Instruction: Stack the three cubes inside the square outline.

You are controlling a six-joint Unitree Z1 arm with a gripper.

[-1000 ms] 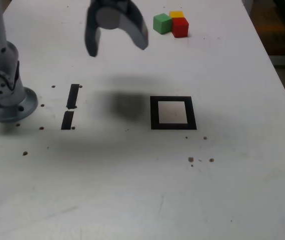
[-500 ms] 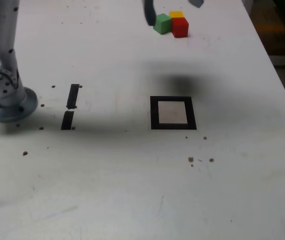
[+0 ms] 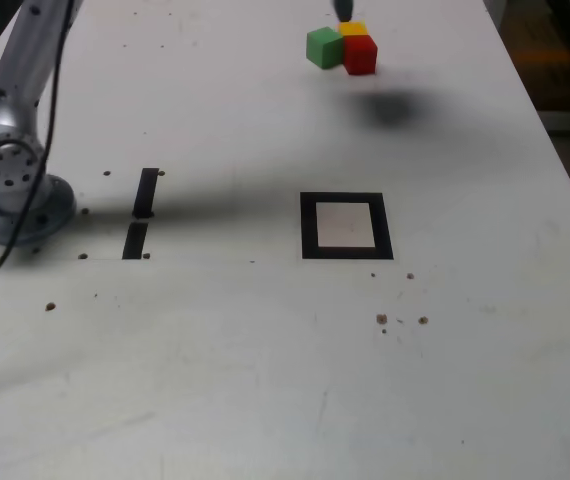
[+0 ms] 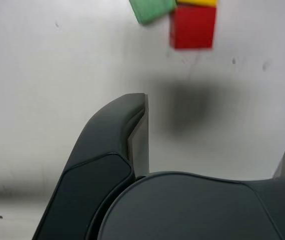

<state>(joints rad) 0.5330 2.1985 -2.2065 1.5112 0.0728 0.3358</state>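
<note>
The three cubes (image 3: 342, 47) cluster touching near the table's (image 3: 265, 380) far edge; the square outline (image 3: 346, 226) lies mid-table, well apart.

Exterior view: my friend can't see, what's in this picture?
A green cube, red cube and yellow cube huddle together at the far end of a white table. Nearer sits an empty black square outline.

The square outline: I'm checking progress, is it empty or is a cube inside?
Empty. The outline shows only its bare white centre; all three cubes sit clustered far from it.
</note>
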